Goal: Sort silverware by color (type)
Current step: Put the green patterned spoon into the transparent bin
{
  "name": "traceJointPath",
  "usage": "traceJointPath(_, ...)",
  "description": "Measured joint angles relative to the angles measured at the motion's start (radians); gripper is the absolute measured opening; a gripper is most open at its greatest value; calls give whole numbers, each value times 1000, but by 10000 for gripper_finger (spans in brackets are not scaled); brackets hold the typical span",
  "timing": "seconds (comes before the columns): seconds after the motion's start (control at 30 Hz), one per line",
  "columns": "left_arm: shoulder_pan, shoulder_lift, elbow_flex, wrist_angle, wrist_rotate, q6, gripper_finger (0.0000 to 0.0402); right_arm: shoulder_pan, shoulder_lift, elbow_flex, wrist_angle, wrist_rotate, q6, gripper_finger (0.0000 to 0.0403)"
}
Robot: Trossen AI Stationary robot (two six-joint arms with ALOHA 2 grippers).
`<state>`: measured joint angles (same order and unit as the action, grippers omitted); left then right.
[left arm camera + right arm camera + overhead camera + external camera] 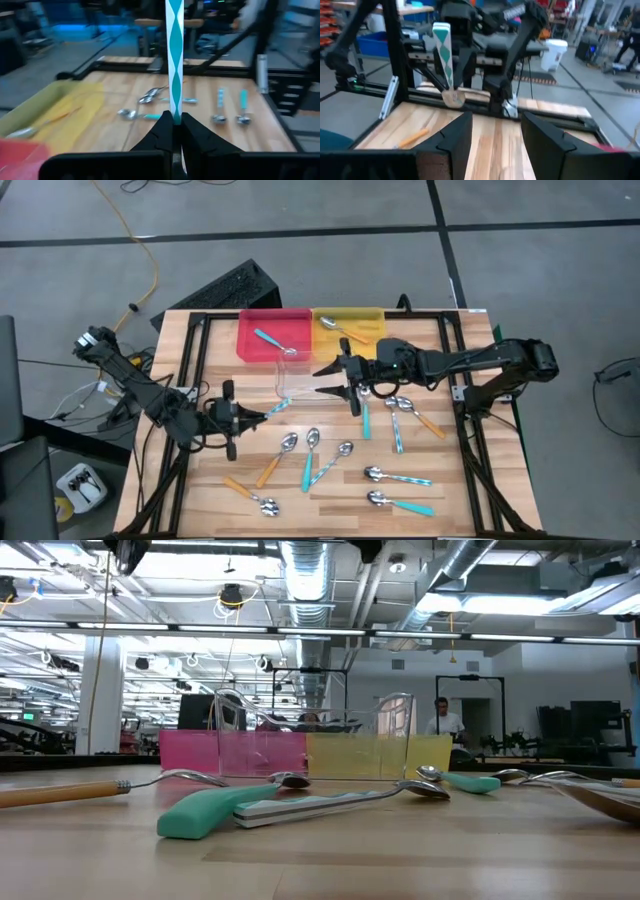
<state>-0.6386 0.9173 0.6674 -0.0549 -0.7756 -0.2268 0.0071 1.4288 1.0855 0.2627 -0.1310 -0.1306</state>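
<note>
My left gripper (258,413) (176,125) hovers over the table's left part, shut on a spoon with a teal-and-white striped handle (174,55) (443,50). The handle points toward the clear tray (297,377). My right gripper (326,379) (492,137) stands open high above the clear tray's right part, with nothing between its fingers. Several other spoons lie flat on the wood, among them a teal-handled one (309,467) and an orange-handled one (267,470). My left gripper pinches the striped spoon between its two fingers at the handle's end nearest the bowl (175,118). The fingers (159,131) come roughly level from the table's left, in line with the spoon. The handle juts out beyond the fingertips, and the spoon is lifted clear of the table.
At the table's far edge stand a red tray (258,320) holding a pale blue spoon (270,340) and a yellow tray (368,315) holding an orange-handled spoon (343,330). Black frame rails (190,355) run along the table's sides. People show in the room beyond.
</note>
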Motion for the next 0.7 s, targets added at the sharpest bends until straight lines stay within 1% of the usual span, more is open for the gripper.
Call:
traceJointPath(0.1, 40, 0, 0, 58, 126, 72, 2, 19, 0, 0, 16, -1, -38, 195)
traceJointPath(0.27, 116, -1, 0, 155, 398, 182, 2, 49, 0, 0, 16, -1, -88, 195)
traceJointPath(0.33, 150, -1, 0, 177, 486, 203, 2, 58, 0, 0, 16, -2, -89, 195)
traceJointPath(0.53, 255, 0, 0, 185, 722, 224, 2, 84, 0, 0, 21, -2, -132, 197)
traceJointPath(0.7, 329, 15, 0, 186, 840, 227, 2, 106, 0, 0, 64, -2, -167, 210)
